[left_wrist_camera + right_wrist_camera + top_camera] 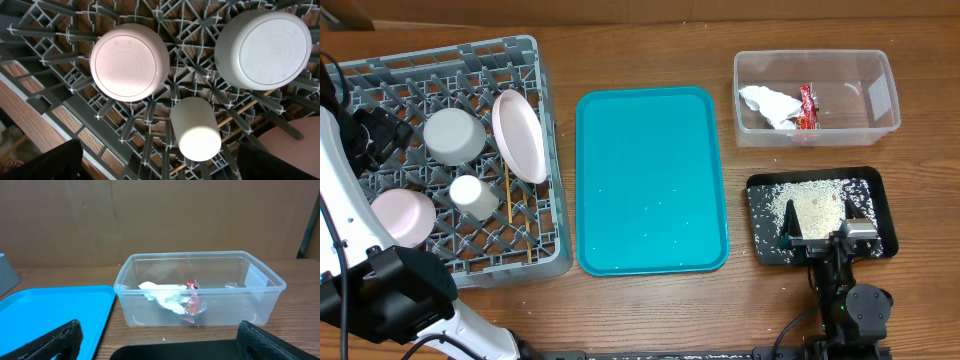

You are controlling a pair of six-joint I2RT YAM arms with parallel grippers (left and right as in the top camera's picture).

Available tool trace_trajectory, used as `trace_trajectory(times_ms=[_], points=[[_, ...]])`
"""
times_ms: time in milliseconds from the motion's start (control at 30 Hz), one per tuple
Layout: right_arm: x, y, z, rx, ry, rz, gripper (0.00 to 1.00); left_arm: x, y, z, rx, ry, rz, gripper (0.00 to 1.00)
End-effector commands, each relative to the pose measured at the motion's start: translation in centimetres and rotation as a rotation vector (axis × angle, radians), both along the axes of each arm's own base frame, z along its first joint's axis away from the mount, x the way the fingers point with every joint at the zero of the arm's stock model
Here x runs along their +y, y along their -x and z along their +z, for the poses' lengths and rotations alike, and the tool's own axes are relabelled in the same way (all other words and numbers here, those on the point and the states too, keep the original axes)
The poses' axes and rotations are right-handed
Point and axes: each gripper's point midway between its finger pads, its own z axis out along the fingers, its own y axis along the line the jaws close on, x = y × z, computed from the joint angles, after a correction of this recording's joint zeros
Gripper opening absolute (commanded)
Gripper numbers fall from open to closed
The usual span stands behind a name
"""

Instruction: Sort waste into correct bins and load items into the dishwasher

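Just left of the teal tray [650, 180], the grey dish rack [545, 215] sits on the wooden surface [650, 40]. In the rack, going toward the tray, are a pink bowl [402, 215] lying upside down, a grey-white bowl [455, 135] also upside down, and a small white cup [473, 196]. Next come the chopsticks [507, 195] lying on the lattice and the plate [518, 135] standing on edge nearest the tray. The left end effector [161, 159] hangs over the rack with its fingers spread wide and nothing between them.

Right of the tray at the far side is the clear tub [880, 90], which holds the crumpled napkin [767, 104] and the red wrapper [807, 106] touching it. Right of the tray at the near side is the black tray [882, 215], strewn with rice crumbs [815, 205]. The right end effector [162, 342] is at that tray's near edge, fingers wide apart and empty.
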Motion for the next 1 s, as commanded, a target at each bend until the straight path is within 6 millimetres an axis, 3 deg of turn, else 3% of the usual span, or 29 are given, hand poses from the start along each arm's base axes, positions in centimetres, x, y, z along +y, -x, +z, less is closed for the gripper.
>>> trace_trajectory(times_ms=[0, 533, 967], points=[[-0.3, 0.0, -0.1, -0.007, -0.008, -0.017, 1.0, 0.0, -0.2, 0.7, -0.023, -0.011, 0.012, 1.0], [-0.3, 0.0, -0.1, -0.007, -0.008, -0.017, 1.0, 0.2, 0.3, 0.7, 0.012, -0.032, -0.055, 1.0], [-0.3, 0.0, -0.1, -0.007, -0.008, -0.017, 1.0, -3.2, 1.6, 2.4, -0.072, -0.11, -0.156, 1.0]])
